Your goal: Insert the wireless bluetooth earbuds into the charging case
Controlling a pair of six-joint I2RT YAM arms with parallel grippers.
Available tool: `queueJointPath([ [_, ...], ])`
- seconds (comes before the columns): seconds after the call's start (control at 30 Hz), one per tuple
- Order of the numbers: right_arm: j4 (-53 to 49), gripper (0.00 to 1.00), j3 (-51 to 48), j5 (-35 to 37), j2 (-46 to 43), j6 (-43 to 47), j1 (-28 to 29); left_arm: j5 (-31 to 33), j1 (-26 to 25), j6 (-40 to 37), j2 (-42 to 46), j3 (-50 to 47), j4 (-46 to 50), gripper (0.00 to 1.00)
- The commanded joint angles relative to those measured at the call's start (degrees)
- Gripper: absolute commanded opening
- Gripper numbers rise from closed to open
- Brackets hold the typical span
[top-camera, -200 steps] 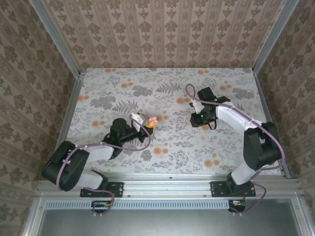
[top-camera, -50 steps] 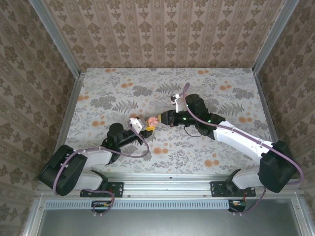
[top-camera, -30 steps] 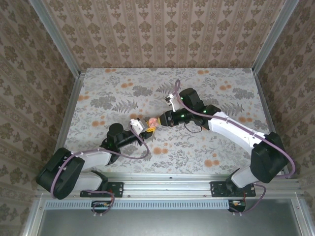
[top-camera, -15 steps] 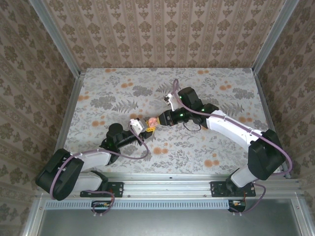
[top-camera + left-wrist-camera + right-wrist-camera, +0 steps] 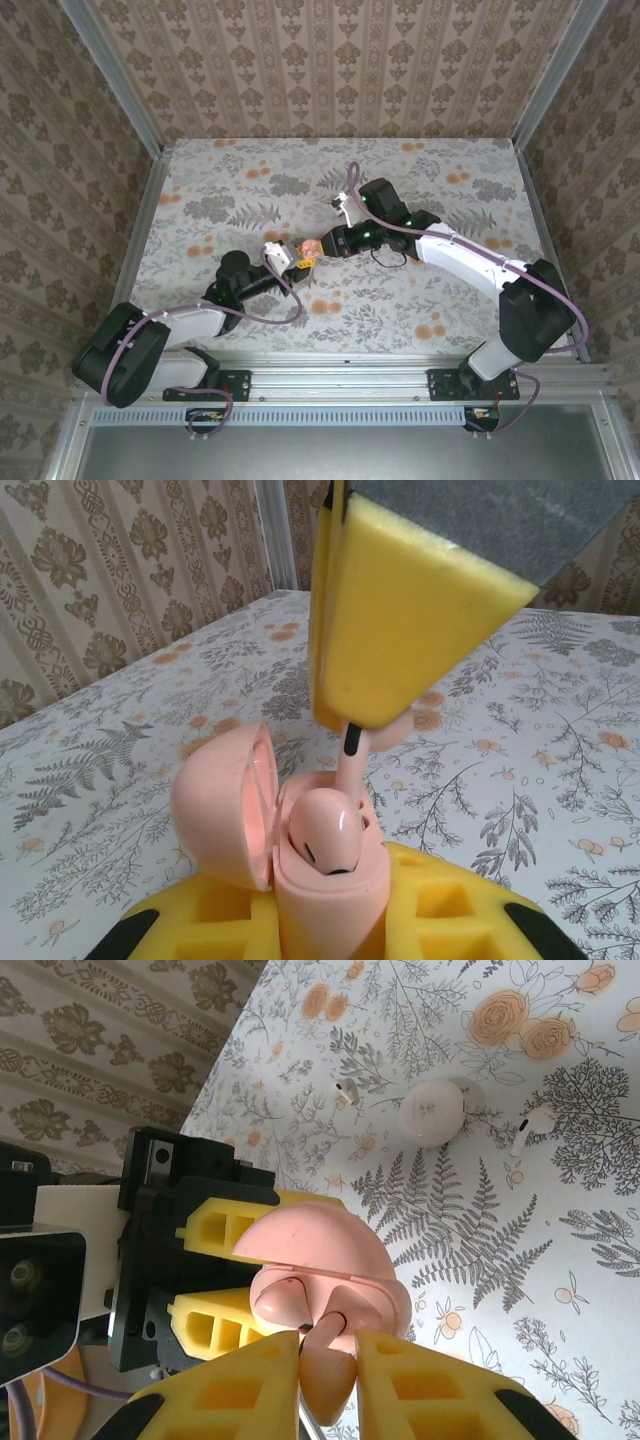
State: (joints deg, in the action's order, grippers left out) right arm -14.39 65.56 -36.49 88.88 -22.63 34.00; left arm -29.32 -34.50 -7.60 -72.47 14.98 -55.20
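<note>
- The left jaws are pinching the pink charging case (image 5: pixel 325 900) low down, with a yellow pad on each side.
- The lid (image 5: pixel 225 815) is flipped open. It stands just above the left jaws and leans off to one side.
- The first pink earbud (image 5: pixel 322 842) sits inside the case, just above the left jaws.
- The right jaws are pinching the second pink earbud (image 5: pixel 327 1375) between their yellow tips, right at the open top of the case.
- The two sets of jaws are very near each other, tip to tip.
- Out past the right jaws, on the desk (image 5: pixel 560 1290), lies a round white case (image 5: pixel 432 1113).
- A white earbud (image 5: pixel 347 1090) lies on one side of it, and the other white earbud (image 5: pixel 528 1130) on the other side.
</note>
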Motion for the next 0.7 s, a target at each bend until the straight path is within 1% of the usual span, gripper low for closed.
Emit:
queueJointPath([
  [0.0,-0.8,0.20,1.8,-1.3,1.0,0.9,-0.3,-1.1,-0.5,-0.9,1.3,0.7,0.8,0.12],
  [0.27,-1.5,0.22,2.4,-0.5,1.3,1.3,-0.3,-1.0,-0.5,-0.9,1.5,0.9,1.1,0.12],
  [0.47,-1.5,0.34,2.5,1.3,0.4,1.1,-0.4,-0.8,-0.5,-0.8,1.6,1.0,1.5,0.12],
  [0.6,-1.4,0.38,2.3,2.7,-1.1,0.9,-0.4,-0.8,-0.6,-0.7,1.7,1.0,1.5,0.12],
  [0.67,-0.9,0.39,1.7,3.8,-2.3,0.8,-0.4,-0.7,-0.6,-0.6,1.8,1.1,1.5,0.12],
])
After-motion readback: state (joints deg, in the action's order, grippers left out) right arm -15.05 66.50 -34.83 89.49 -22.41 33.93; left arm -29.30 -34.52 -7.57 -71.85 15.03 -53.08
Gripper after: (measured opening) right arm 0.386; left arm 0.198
